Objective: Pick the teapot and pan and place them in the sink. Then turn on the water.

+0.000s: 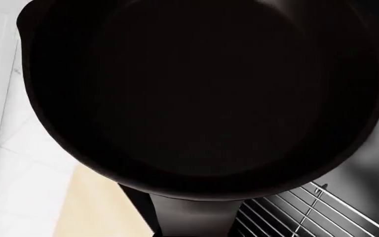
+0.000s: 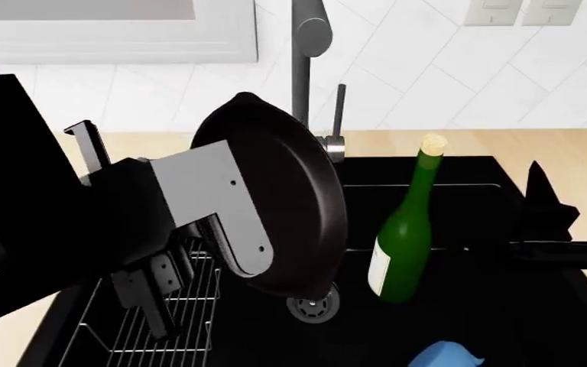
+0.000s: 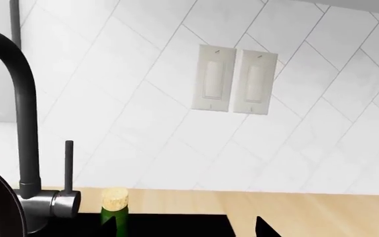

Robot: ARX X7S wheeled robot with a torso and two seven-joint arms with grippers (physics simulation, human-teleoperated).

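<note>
- Pan [image 2: 293, 206], tilted on edge over the sink [image 2: 538, 321], held by its handle in the left fingers [image 2: 207, 229].
- Right fingers [image 2: 543, 206], at 3 o'clock: grip cannot be told.
- Teapot [image 2: 446, 357] lies in the basin at 5 o'clock.
- Light wood surface [image 2: 579, 153] meets white tiled wall [image 3: 143, 59] with twin switches [image 3: 234, 79].

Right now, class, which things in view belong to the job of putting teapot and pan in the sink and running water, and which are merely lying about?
Belong to the job:
pan, held over the sink
teapot
sink
faucet and its lever

Lying about:
green bottle, upright in the sink
wire rack
wall switches
</note>
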